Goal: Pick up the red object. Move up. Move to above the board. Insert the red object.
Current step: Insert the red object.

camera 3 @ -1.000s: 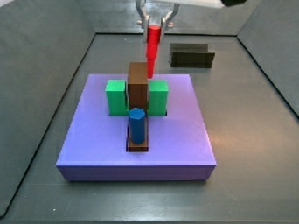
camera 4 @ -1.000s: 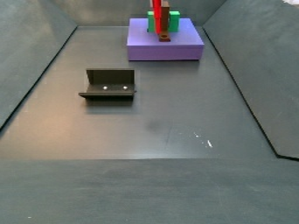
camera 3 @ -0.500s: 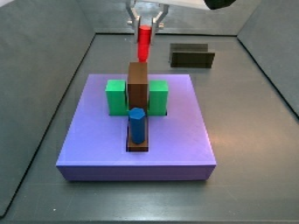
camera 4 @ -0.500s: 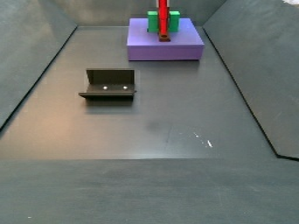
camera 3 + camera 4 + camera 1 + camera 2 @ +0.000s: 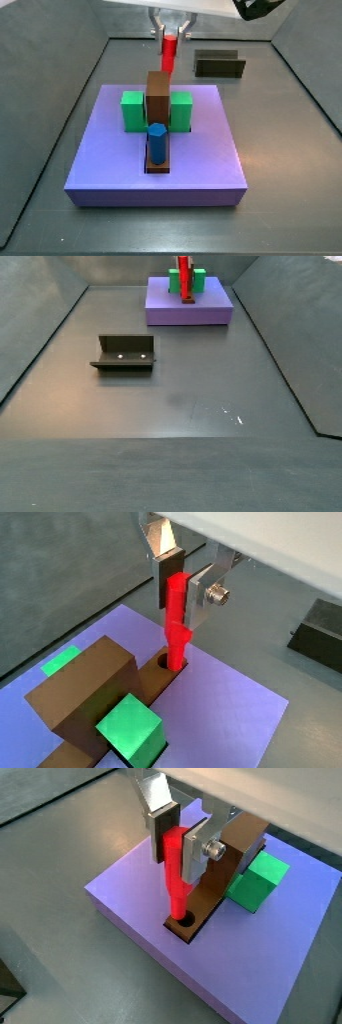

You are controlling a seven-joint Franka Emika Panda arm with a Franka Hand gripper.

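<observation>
— Where was your gripper (image 5: pixel 182 584) at that moment?

— I held it high, pointing straight down, my wrist directly above it. In a side view it (image 5: pixel 168 27) sat near the top of the frame, at the far end of the workspace.

— And the fingers (image 5: pixel 156 820)?

— Both silver plates hung vertical and parallel. In both wrist views I had them pressed close together, pinching the upper end of the red rod (image 5: pixel 175 622); one finger showed its flat face, the other (image 5: pixel 198 848) its side with the screw heads.

— Was the grip square?

— As far as I could tell, yes: the rod hung straight down from between my pads.
</observation>
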